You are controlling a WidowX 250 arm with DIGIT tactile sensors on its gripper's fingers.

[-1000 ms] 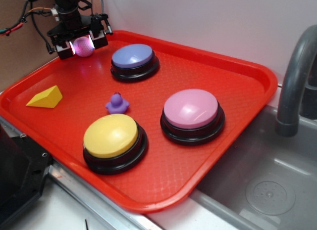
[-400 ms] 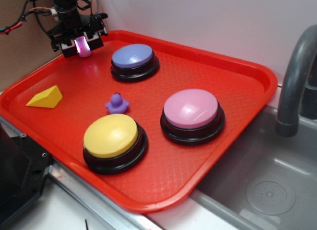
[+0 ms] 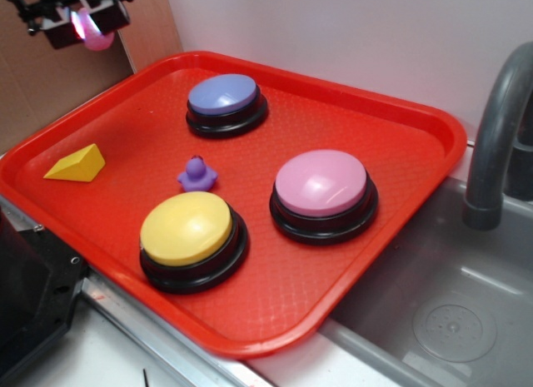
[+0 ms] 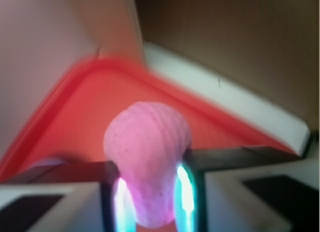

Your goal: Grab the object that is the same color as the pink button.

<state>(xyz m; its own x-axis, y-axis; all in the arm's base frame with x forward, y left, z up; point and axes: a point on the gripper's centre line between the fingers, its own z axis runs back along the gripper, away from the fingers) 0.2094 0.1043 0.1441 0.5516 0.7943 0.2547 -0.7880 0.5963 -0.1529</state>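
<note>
In the upper left corner of the exterior view, the gripper hangs above and outside the far left corner of the red tray, its jaws squeezed tight on the pink ball, which glows between them and is lifted clear of the tray. The wrist view shows the same hold from close up: the ball sits pinched between two lit fingers, bulging out above them, with a blurred corner of the tray beneath.

On the tray, the pink button stands right of centre, its glossy cap on a black base. The blue-purple button stands toward the upper middle, and the yellow button sits at the lower left, near the front rim. A small purple duck is between the yellow and blue-purple buttons, just above the yellow one. A yellow wedge lies by the left edge. A grey faucet rises at the right edge of the frame over a sink.
</note>
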